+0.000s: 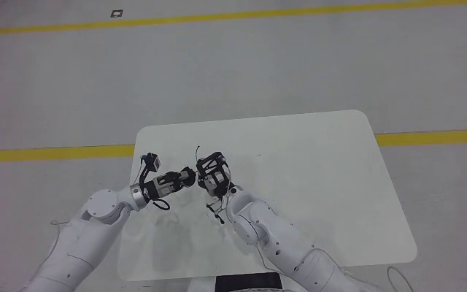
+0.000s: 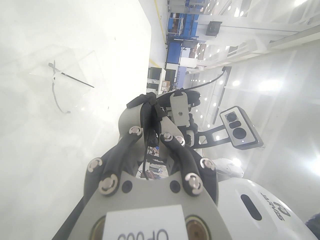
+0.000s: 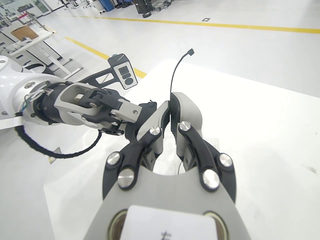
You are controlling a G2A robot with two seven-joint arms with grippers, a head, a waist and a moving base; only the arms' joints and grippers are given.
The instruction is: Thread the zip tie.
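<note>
**Right wrist view: light, whippy zip tie pinched mid-strap**

The right gripper [image 3: 170, 103] presses its 2 ribbed rubber pads onto the black zip tie [image 3: 172, 78]. It is held in the air above the table [image 1: 328, 182], toward the left edge. The thin strap arcs up to a small square head [image 3: 190, 51]. It looks feather-light, smooth and springy, so I judge a hold close to the head steers it best. The left gripper [image 3: 150, 106] sits just beside, fingers drawn together; on what, I cannot tell.
</note>
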